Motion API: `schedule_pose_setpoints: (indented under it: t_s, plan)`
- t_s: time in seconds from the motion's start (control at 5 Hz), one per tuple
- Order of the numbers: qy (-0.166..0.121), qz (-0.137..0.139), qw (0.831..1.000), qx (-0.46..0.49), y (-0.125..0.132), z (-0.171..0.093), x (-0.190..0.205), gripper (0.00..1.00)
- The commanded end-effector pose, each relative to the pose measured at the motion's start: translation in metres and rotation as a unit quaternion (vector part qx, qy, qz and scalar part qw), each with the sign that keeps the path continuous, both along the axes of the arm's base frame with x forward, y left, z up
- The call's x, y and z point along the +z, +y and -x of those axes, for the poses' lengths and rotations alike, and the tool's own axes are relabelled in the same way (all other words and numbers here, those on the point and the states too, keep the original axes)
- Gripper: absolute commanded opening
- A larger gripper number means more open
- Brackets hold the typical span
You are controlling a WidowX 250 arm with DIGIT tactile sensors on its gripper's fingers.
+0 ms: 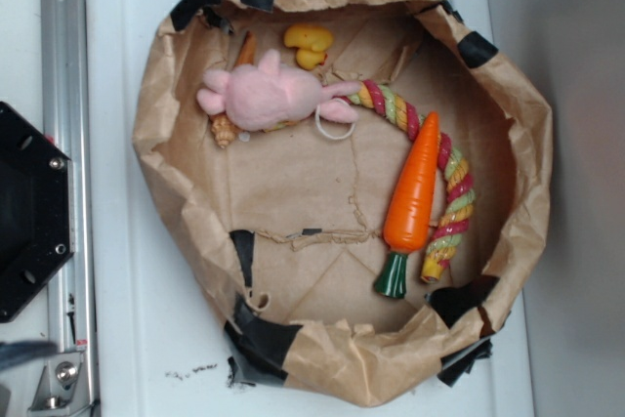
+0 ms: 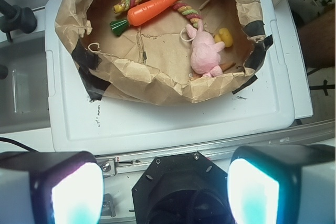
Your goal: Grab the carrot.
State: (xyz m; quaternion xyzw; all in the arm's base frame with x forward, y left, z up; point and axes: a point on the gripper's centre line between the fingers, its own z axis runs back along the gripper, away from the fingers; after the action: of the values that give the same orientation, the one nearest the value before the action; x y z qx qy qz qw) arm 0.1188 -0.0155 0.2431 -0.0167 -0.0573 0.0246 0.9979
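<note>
From the wrist view the gripper [image 2: 165,187] hangs closest, its two pale fingers [image 2: 76,195] spread wide apart at the bottom corners, gripping nothing. Below it sits a black hexagonal base plate [image 2: 178,179] and a metal rail [image 2: 220,149], then a white plastic lid [image 2: 173,119] serving as the work surface. On that stands a crumpled brown paper bin [image 1: 176,75] patched with black tape. Inside, the carrot [image 1: 415,192] lies on the paper floor, resting against a striped rope toy [image 1: 454,192], green stem toward the bin's taped rim. Farther off lie a pink plush bunny [image 1: 264,95] and a yellow toy [image 1: 309,45]. Only the wrist view shows the fingers; the exterior view shows a brown cone toy [image 1: 225,129] partly hidden beneath the bunny.
</note>
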Motion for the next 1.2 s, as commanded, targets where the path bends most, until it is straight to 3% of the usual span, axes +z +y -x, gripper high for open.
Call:
schedule_pose_setpoints:
  t_s: [0.0, 0.2, 0.4, 0.6, 0.8, 1.0]
  plan:
    - [0.0, 0.0, 1.0, 0.0, 0.0, 0.0, 0.0, 1.0]
    - [-0.035, -0.029, 0.994, 0.101, 0.023, -0.05, -0.05, 1.0]
    - [-0.014, -0.024, 0.993, 0.114, 0.029, -0.098, -0.091, 1.0]
    - [-0.058, 0.016, 0.989, 0.132, 0.02, -0.14, -0.116, 1.0]
    - [-0.055, 0.077, 0.977, 0.192, 0.009, -0.154, -0.124, 1.0]
    - [-0.079, 0.131, 0.958, 0.242, -0.006, -0.166, -0.128, 1.0]
